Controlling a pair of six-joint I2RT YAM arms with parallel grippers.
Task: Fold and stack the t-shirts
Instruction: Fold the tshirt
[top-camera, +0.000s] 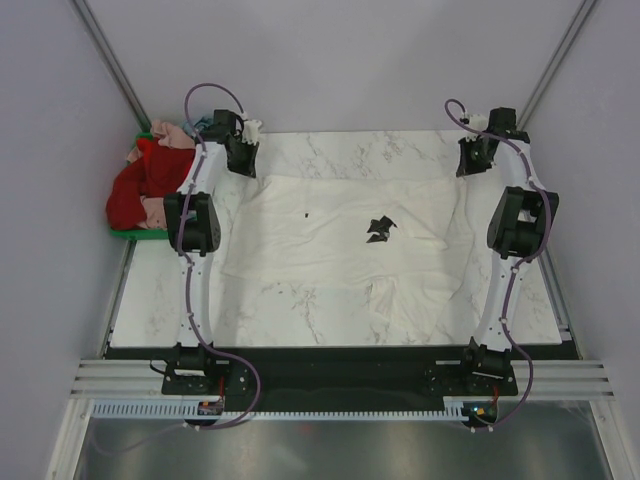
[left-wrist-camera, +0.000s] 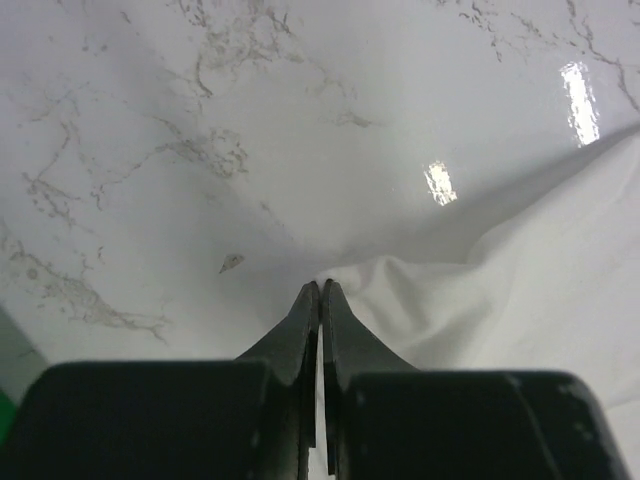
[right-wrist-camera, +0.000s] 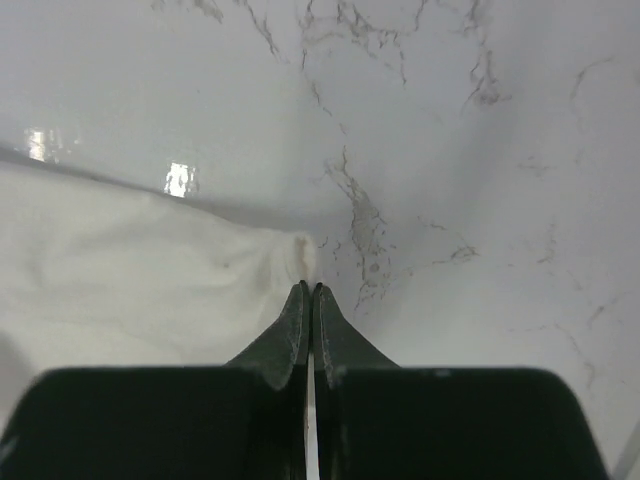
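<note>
— What do we hold with the left gripper (left-wrist-camera: 320, 287)?

— Its two fingers are pressed together, and the cloth of the cream-white t-shirt (top-camera: 340, 240) rises in a small peak exactly at their tips. So we judge that we pinch its far left corner. The right gripper (right-wrist-camera: 308, 287) is closed in the same way, with the far right corner bunched at its tips.

— Why do we take both far corners?

— We think it is for the fold. With one corner in each gripper, we can carry the far edge toward us evenly. The shirt lies spread flat in the middle of the marble table (top-camera: 160, 290), with the black chest print (top-camera: 380, 228) facing up and the far sleeve already folded in.

— And the other shirts?

— They wait in a heap in the green crate (top-camera: 125, 233), at the far left on the table, well apart from our work. We see a red shirt (top-camera: 128, 195) and a pink shirt (top-camera: 172, 135); more we cannot count.

— So the total?

— Two grippers, one shirt spread out, one crate, at least two shirts in it.
</note>
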